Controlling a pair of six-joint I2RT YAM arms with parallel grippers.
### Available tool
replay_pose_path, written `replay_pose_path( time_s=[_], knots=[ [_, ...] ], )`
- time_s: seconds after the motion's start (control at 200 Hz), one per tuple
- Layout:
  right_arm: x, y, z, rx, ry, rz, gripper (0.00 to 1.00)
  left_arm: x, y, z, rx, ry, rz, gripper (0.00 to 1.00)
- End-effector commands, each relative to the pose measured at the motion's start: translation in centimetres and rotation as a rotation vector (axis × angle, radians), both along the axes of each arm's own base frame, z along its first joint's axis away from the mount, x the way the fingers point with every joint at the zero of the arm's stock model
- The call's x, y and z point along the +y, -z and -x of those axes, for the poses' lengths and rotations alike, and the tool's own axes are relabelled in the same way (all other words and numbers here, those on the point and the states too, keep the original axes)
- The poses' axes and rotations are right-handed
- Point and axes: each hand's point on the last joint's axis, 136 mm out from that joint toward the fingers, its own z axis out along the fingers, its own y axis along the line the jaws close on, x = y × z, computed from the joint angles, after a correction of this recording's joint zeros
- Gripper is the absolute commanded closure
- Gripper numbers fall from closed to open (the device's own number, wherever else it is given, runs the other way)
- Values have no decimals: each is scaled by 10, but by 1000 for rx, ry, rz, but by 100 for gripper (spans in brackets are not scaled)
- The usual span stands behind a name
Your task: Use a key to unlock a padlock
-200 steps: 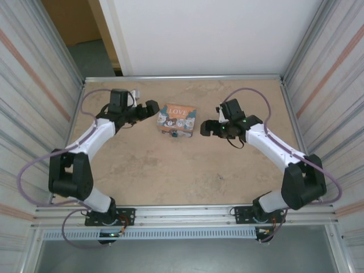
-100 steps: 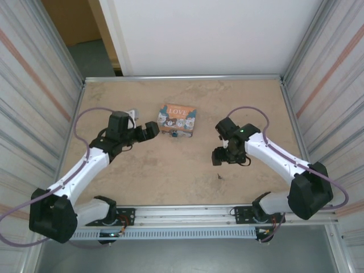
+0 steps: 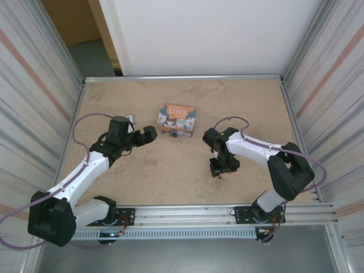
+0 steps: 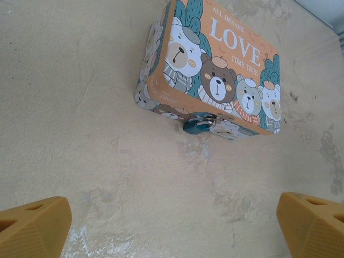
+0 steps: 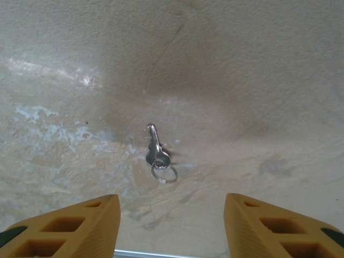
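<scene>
Under your right end effector (image 5: 171, 215), open and empty, the key (image 5: 155, 153) lies centred, ring nearest, shaft pointing away.

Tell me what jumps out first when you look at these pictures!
The bright orange box with cartoon bears and LOVE on it, in the middle of the table, with a tiny teal padlock at its near side. Then the little silver key on a ring, flat on the table under the open right gripper.

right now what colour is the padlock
The padlock is dark teal with a greyish metal part; clearest in the left wrist view.
</scene>
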Motion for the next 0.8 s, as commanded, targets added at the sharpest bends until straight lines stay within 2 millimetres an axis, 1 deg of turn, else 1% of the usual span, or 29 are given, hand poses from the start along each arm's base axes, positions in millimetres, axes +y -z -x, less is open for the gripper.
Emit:
replay_pose_path(
  time_s=[0.0, 0.21, 0.466, 0.666, 0.792],
  knots=[
    [1, 8, 5, 40, -31, 11, 52, 4, 5, 1, 9, -24, -5, 1],
    [3, 17, 5, 56, -34, 12, 58, 4, 9, 1, 21, -26, -9, 1],
    [5, 26, 8, 85, -35, 15, 62, 3, 11, -1, 33, -24, -15, 1],
    [0, 31, 11, 106, -31, 39, 65, 3, 10, -1, 34, -25, -13, 1],
    [-3, 33, 13, 109, -30, 50, 70, 3, 9, -1, 35, -24, -12, 1]
  ],
)
